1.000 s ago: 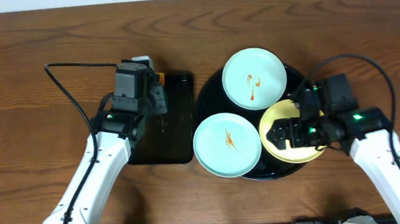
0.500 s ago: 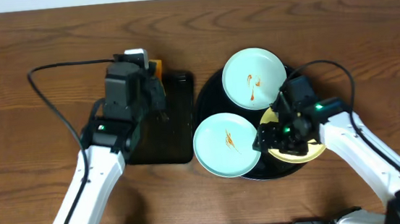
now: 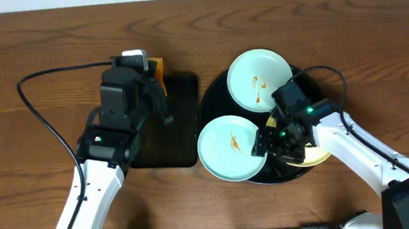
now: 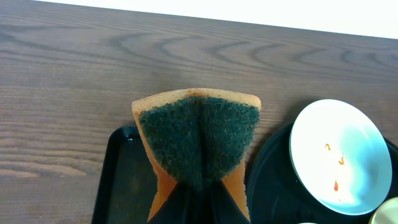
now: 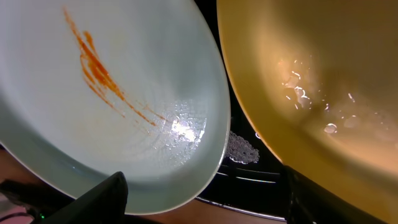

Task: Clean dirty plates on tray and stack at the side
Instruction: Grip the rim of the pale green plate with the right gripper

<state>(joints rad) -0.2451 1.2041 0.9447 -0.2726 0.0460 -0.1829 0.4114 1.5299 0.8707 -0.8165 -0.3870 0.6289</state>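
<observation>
Two mint-green plates with orange-red smears sit on the round black tray (image 3: 214, 102): one at the back (image 3: 259, 80), one at the front left (image 3: 226, 148). The pale yellow plate (image 3: 321, 154) lies at the front right, largely under my right arm. My right gripper (image 3: 266, 145) is open and low, its fingers straddling the gap between the front mint plate (image 5: 112, 93) and the yellow plate (image 5: 311, 81). My left gripper (image 3: 149, 78) is shut on an orange sponge (image 4: 199, 137) with its green scouring side showing, held above the rectangular tray.
A smaller rectangular black tray (image 3: 179, 124) lies left of the round tray, and also shows in the left wrist view (image 4: 118, 180). The back mint plate (image 4: 333, 155) is to the right of the sponge. Brown wooden table all around; arm cables trail at the left and right.
My right gripper has moved left from over the yellow plate to the front mint plate's right edge. My left arm has shifted slightly left with the sponge.
</observation>
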